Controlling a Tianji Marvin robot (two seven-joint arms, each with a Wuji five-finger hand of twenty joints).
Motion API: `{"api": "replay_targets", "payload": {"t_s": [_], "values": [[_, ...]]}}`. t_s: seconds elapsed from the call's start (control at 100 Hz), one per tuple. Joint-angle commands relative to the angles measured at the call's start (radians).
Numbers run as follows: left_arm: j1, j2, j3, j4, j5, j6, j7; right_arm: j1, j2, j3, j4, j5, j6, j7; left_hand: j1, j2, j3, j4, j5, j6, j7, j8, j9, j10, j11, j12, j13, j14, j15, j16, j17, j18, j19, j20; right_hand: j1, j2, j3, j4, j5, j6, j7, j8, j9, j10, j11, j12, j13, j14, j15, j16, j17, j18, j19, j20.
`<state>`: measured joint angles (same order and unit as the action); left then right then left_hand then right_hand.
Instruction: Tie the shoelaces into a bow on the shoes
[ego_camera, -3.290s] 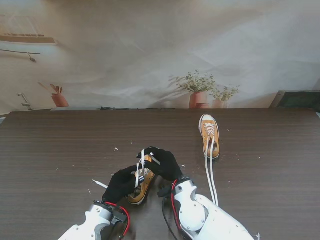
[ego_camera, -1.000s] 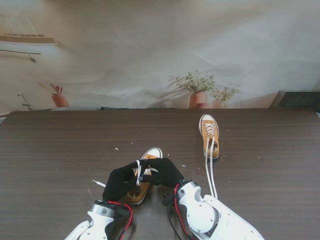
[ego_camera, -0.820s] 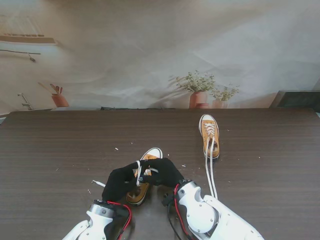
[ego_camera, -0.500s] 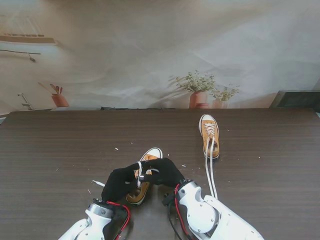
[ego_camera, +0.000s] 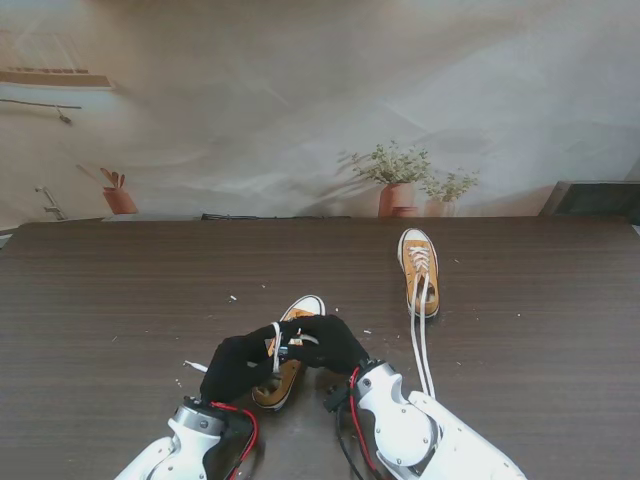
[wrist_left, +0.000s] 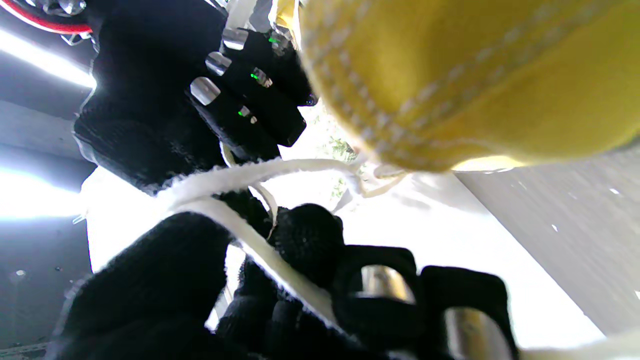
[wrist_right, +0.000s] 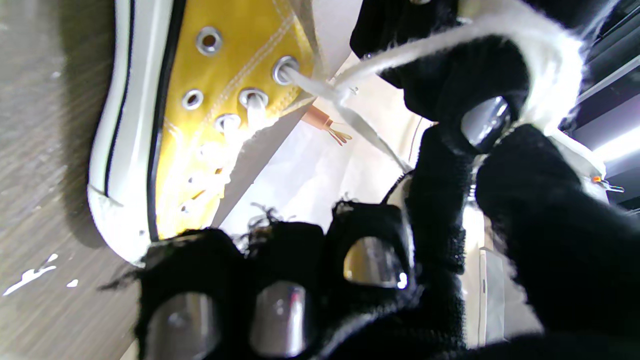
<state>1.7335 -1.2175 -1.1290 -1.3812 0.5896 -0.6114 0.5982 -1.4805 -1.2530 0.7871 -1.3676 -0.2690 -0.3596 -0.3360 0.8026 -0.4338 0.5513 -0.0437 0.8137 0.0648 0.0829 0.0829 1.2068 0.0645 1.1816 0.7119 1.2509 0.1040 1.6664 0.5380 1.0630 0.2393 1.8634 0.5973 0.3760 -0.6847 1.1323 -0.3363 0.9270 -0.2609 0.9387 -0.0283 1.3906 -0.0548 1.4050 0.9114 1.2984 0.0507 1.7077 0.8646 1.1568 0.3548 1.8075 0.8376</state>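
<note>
Working over the near shoe (ego_camera: 288, 352), both gloved hands meet above its laces close to the robot's edge of the table (ego_camera: 110, 300). Left hand (ego_camera: 240, 365) sits to the left of the shoe, fingers curled, with a white lace (ego_camera: 276, 345) running up across them; in the left wrist view the lace (wrist_left: 260, 250) passes between thumb and fingers (wrist_left: 305, 240), pinched there. Right hand (ego_camera: 328, 342) lies just right of the shoe, fingertips touching the left hand's. In the right wrist view the lace (wrist_right: 500, 25) loops over a fingertip (wrist_right: 485, 120) and is nipped against the thumb; strands run from the top eyelets (wrist_right: 285, 67) to that grip, lifted off the shoe. Near shoe is yellow canvas with a white toe cap, toe pointing away from the robot and slightly right. Second shoe (ego_camera: 419, 268) stands well apart, farther off and to the right, its loose laces (ego_camera: 422, 350) trailing back toward the robot along the table.
</note>
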Motion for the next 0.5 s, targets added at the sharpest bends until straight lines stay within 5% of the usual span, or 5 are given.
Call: {"api": "replay_targets", "payload": {"t_s": [0.0, 0.21, 0.33, 0.49], "values": [[0.006, -0.002, -0.002, -0.008, 0.001, -0.008, -0.011, -0.001, 0.003, 0.004, 0.001, 0.003, -0.015, 0.023, -0.014, -0.013, 0.009, -0.022, 0.010, -0.144, 0.012, 0.016, 0.026, 0.033, -0.006, -0.002, 0.020, -0.015, 0.007, -0.020, 0.022, -0.052, 0.231, -0.015, 0.045, 0.020, 0.001, 0.020, -0.072, -0.060, -0.013, -0.021, 0.059, 0.035, 0.048, 0.000, 0.011, -0.012, 0.082, 0.003, 0.024, 0.010, 0.259, 0.000], [0.019, -0.004, -0.016, -0.017, 0.002, -0.023, -0.005, -0.010, -0.017, 0.008, 0.023, -0.044, -0.064, -0.073, -0.015, -0.012, 0.012, -0.022, 0.007, -0.143, 0.010, 0.016, 0.024, 0.031, -0.006, -0.001, 0.020, -0.015, 0.007, -0.020, 0.022, -0.052, 0.231, -0.018, 0.091, 0.012, 0.135, 0.080, -0.194, -0.107, -0.137, 0.103, 0.059, 0.047, 0.048, -0.001, 0.010, 0.007, 0.083, 0.009, 0.023, 0.031, 0.262, 0.010], [0.034, -0.007, -0.026, -0.027, -0.009, -0.026, -0.003, -0.008, -0.034, 0.002, 0.056, -0.117, -0.090, -0.175, -0.015, -0.012, 0.013, -0.022, 0.009, -0.143, 0.011, 0.016, 0.024, 0.031, -0.006, -0.001, 0.020, -0.015, 0.007, -0.020, 0.022, -0.052, 0.231, -0.020, 0.096, 0.047, 0.149, 0.191, -0.265, -0.123, -0.189, 0.257, 0.059, 0.046, 0.047, -0.001, 0.011, 0.005, 0.082, 0.008, 0.023, 0.030, 0.262, 0.010], [0.049, -0.007, -0.033, -0.041, -0.022, -0.028, -0.013, 0.021, -0.079, -0.022, 0.126, -0.173, -0.104, -0.333, -0.017, -0.011, 0.012, -0.023, 0.012, -0.140, 0.012, 0.017, 0.024, 0.034, -0.006, -0.001, 0.020, -0.016, 0.006, -0.021, 0.023, -0.053, 0.231, -0.020, 0.064, -0.001, 0.163, 0.183, -0.273, -0.133, -0.173, 0.305, 0.060, 0.046, 0.047, -0.006, 0.011, 0.002, 0.083, 0.009, 0.024, 0.027, 0.262, 0.010]]}}
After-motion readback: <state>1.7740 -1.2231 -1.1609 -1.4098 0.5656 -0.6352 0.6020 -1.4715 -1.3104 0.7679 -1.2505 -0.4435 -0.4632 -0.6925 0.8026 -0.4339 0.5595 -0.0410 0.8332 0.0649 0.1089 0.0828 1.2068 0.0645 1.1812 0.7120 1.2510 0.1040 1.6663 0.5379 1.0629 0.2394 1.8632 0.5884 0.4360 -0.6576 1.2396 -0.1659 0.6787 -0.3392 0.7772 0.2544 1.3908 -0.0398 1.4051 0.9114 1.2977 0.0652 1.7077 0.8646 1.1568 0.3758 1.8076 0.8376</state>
